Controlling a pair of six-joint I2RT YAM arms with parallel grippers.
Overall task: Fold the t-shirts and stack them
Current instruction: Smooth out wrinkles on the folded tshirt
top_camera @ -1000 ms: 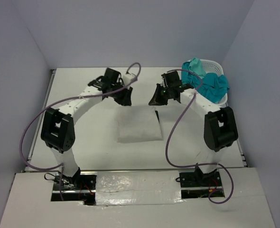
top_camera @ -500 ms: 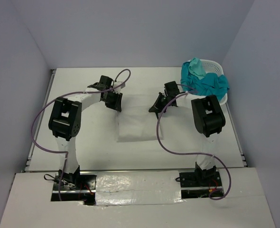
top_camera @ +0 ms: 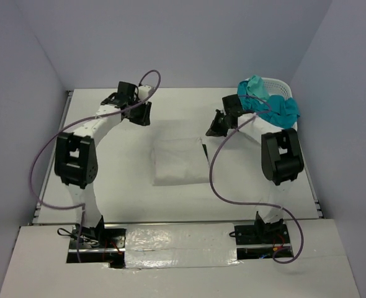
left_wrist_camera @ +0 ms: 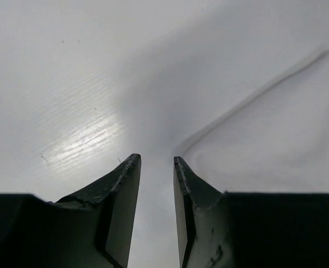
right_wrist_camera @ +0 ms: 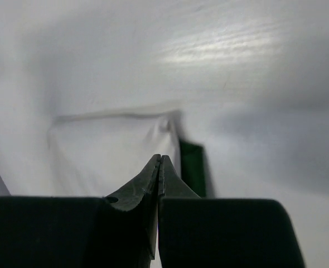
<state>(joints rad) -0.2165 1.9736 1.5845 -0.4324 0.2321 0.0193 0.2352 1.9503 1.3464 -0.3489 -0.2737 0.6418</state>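
Though mostly hidden, green tee [right_wrist_camera: 193,166]

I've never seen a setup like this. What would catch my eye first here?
Probably the bright teal t-shirt spilling out of the white basket at the far right corner of the table. Next comes the folded white t-shirt in the middle, with a sliver of dark green cloth peeking out along its right edge. The left gripper and right gripper hover near its far corners, both empty.
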